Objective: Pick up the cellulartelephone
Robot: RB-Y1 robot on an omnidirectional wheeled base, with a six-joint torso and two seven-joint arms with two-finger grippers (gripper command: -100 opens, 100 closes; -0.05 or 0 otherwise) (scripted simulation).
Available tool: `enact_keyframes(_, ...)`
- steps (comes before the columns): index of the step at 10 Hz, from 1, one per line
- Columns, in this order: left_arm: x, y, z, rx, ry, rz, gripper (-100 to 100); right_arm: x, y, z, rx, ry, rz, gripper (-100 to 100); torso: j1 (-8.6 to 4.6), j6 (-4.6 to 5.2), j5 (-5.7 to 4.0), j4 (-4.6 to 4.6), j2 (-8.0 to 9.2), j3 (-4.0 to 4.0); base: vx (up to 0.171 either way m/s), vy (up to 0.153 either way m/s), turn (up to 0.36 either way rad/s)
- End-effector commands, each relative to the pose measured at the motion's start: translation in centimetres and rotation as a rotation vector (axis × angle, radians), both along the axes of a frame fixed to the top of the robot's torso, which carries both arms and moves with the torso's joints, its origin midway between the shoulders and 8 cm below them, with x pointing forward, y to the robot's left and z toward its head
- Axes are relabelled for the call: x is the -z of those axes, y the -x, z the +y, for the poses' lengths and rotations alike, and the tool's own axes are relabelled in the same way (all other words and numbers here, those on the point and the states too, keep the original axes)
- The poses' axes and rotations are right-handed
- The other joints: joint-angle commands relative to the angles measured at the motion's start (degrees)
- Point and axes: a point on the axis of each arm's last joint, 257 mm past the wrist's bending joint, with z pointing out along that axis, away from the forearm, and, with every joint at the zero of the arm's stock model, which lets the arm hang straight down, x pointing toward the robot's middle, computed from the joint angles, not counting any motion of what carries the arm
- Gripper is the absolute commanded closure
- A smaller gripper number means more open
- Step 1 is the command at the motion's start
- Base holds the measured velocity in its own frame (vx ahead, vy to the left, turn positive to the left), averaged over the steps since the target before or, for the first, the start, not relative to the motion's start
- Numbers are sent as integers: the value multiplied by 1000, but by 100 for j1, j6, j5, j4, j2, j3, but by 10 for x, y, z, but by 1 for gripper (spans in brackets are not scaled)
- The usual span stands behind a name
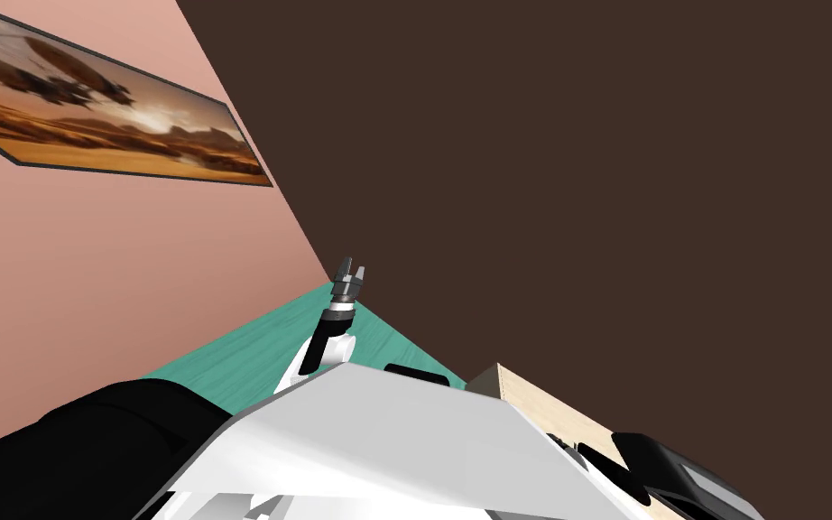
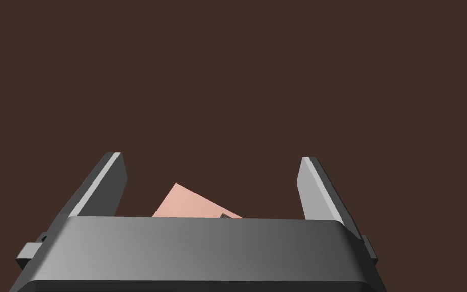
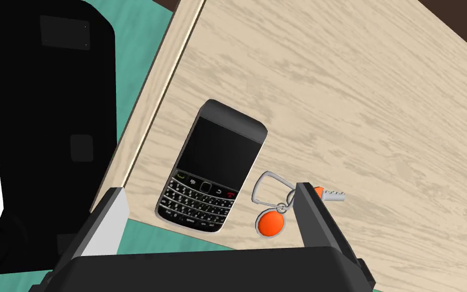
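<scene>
1. R gripper (image 3: 209,187): fingers wide apart, nothing held. It hangs over the table corner, pointing down at the phone's keypad end.
2. Cellphone (image 3: 212,167): black handset w/ full keypad, lying flat w/ its dark screen up, near the corner of the light wood table (image 3: 354,101). Keypad end sits just short of one edge. One long side runs along the other edge, w/ a strip of bare wood between.
3. Writing: key legends too small to read. Green call icon & red hang-up icon sit in the row under the screen.
4. Keychain (image 3: 270,223): orange round fob, wire clip and an orange-headed key (image 3: 331,194). It lies just beside the phone's other long side, not touching it. The R finger overlaps it in the wrist view.
5. Room: bare wood past the phone's screen end & across most of the top. Teal floor (image 3: 141,30) lies beyond both edges at the corner.
6. L gripper (image 1: 351,268): raised over the floor, off the table, fingers wide apart, empty.
</scene>
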Motion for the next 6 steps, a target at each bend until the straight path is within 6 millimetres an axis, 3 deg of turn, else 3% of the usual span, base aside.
enact_keyframes(1, 0, 0, 0, 0, 0, 0, 0, 9, 19, 2, 47, -42, 51, -100, 0, 0, 0, 0, 0, 0, 88, -19, -45)
enact_keyframes(6, 0, 0, 0, 0, 0, 0, 0, 29, 58, 10, 146, -128, 154, -100, -7, 1, -2, 1, 3, 2, 93, -20, -49)
